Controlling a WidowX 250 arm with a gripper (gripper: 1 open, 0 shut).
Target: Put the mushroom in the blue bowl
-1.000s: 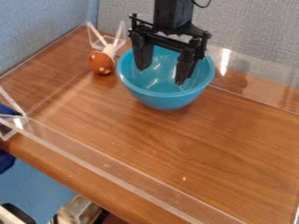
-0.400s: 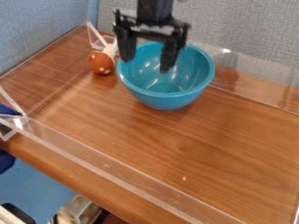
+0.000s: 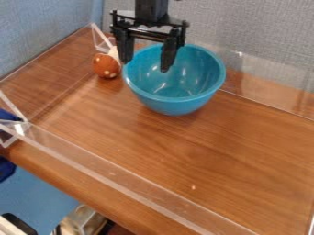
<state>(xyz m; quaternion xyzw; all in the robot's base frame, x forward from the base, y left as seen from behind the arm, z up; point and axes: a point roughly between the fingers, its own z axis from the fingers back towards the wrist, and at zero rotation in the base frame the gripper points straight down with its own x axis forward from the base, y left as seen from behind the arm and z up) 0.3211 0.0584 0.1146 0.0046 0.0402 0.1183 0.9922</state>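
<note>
A wooden bench (image 3: 147, 138) walled by clear panels, blue-grey wall behind — we are on the reach for the mushroom.

The mushroom (image 3: 106, 65) lies on its side near the bench's far left corner, just beside the blue bowl (image 3: 175, 79) but apart from its wall. Our claw (image 3: 149, 53) hangs over the bowl's left rim, pointing down, its fingers spread wide and holding nothing. To do this well, we judge we should carry the claw further toward the far left corner until the fingers straddle the cap, then descend — keeping clear of the bowl's rim and the rear panel, and closing low enough that the rounded cap does not squirt out.
</note>
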